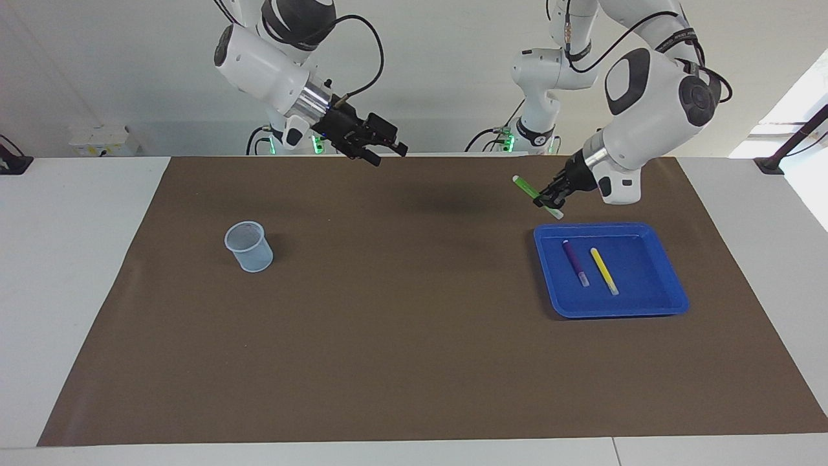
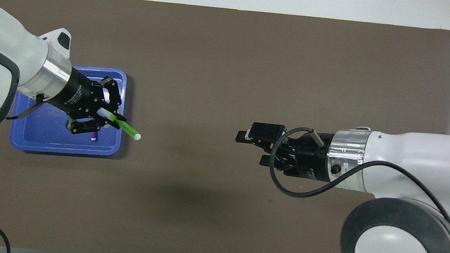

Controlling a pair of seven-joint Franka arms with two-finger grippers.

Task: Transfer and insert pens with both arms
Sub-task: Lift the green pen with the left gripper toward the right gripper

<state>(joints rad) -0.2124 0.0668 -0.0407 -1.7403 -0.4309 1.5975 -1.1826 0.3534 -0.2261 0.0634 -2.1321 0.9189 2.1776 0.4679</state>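
- left end effector (image 1: 548,198) clamps the green pen (image 1: 525,187) mid-air by the blue tray (image 1: 666,304), pen tip pointing toward about 10 o'clock in the facing view
- purple pen (image 1: 574,263) and yellow pen (image 1: 603,270) lie in the tray
- right end effector (image 1: 383,152) hovers over the worktop (image 1: 414,362), its fingers seemingly parted
- clear cup (image 1: 248,246) stands toward the right arm's end

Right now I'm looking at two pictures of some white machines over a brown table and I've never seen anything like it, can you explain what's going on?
These are two robot arms, each ending in a black two-fingered gripper. One picture faces them from across the table; the other looks down from above their end.

The left gripper holds a green pen in the air, over the mat beside the blue tray's edge. A purple pen and a yellow pen lie side by side in the tray. The right gripper waits empty above the brown mat. A clear cup stands upright toward the right arm's end.
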